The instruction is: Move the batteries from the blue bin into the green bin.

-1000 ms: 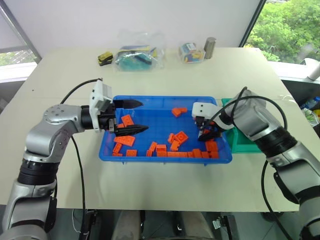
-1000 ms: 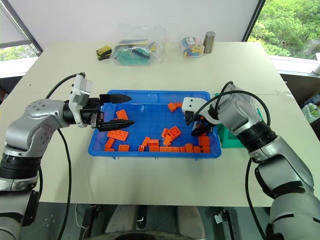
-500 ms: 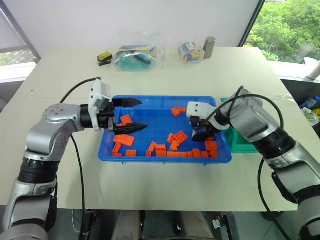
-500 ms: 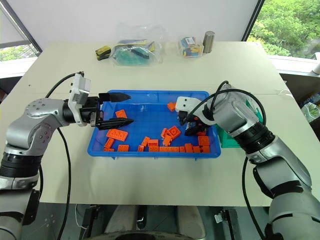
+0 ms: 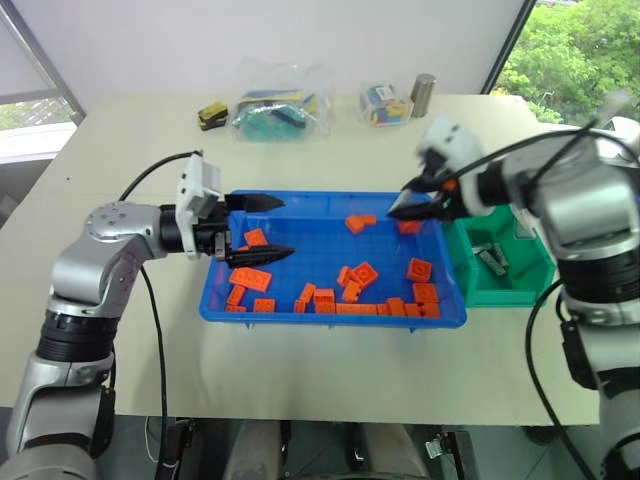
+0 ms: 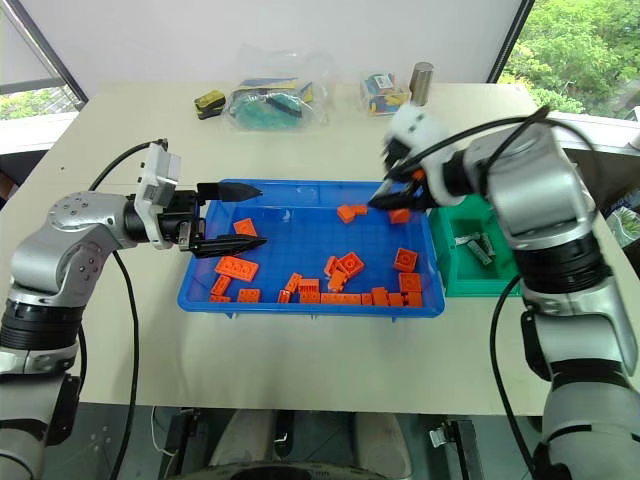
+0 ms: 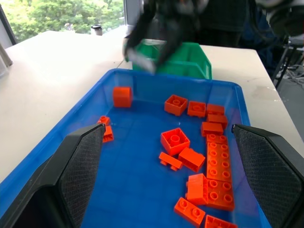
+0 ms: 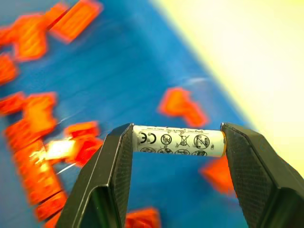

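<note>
The blue bin (image 5: 330, 317) lies mid-table with several orange bricks (image 5: 361, 273) in it. My right gripper (image 5: 409, 208) hovers above its far right corner, close to the green bin (image 5: 512, 291). It is shut on a silvery battery (image 8: 178, 141), pinched end to end between the two fingers. Three more batteries (image 5: 490, 258) rest on the green bin's floor. My left gripper (image 5: 264, 229) is open, held level over the blue bin's left end with nothing between its fingers (image 7: 80, 166).
Clear bags of parts (image 5: 277, 108), a small packet (image 5: 383, 105), a metal can (image 5: 422, 95) and a yellow-black item (image 5: 210, 116) line the table's far side. The green bin stands against the blue bin's right wall, near the table's right edge.
My right gripper has risen out of the blue bin's right end with the battery and turned, and is now higher and farther back. The left gripper has not moved.
</note>
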